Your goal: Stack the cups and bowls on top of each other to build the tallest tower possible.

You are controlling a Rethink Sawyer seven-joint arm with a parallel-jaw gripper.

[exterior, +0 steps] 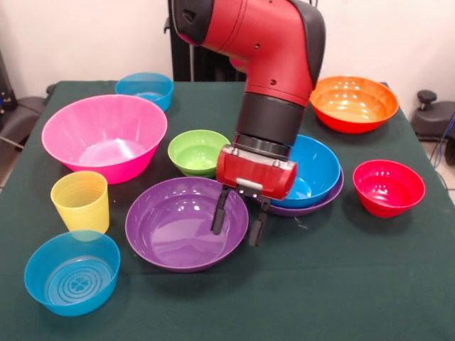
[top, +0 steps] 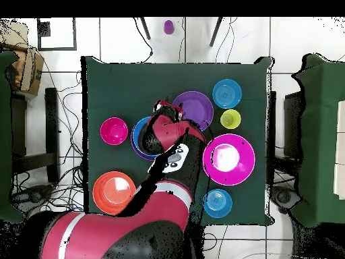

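At the worktop's left edge sit a translucent blue bowl, the ribbed yellow cup and the large pink bowl. Centre: the purple bowl, green bowl behind. The hand, fully open and empty, hangs over the purple bowl's right rim. Right: blue bowl, red bowl, orange bowl; near-right worktop lies bare.

No words, labels, brand names or numbers can be read on anything in either view.

Red arm reaches down, gripper fingers spread apart.
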